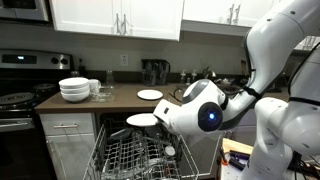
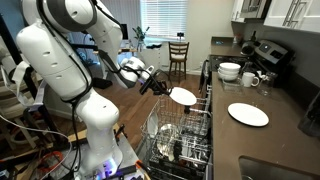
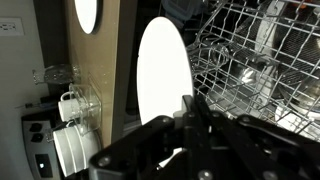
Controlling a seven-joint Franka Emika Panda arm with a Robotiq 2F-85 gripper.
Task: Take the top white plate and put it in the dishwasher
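Observation:
My gripper (image 1: 163,121) (image 2: 161,87) (image 3: 191,102) is shut on the rim of the top white plate (image 1: 142,120) (image 2: 184,96) (image 3: 162,68). The thin round plate hangs in the air just above the pulled-out upper rack (image 1: 138,156) (image 2: 181,133) (image 3: 262,58) of the dishwasher. In both exterior views it lies roughly flat, at counter height, over the rack's edge nearest the counter. The wrist view shows its face beside the grey wire rack, with the fingers pinching its near edge.
Another white plate (image 1: 149,95) (image 2: 248,114) (image 3: 88,12) lies on the brown counter. Stacked white bowls (image 1: 74,89) (image 2: 229,71) (image 3: 72,150) and a mug stand beside the stove (image 1: 18,101). Dishes sit in the rack.

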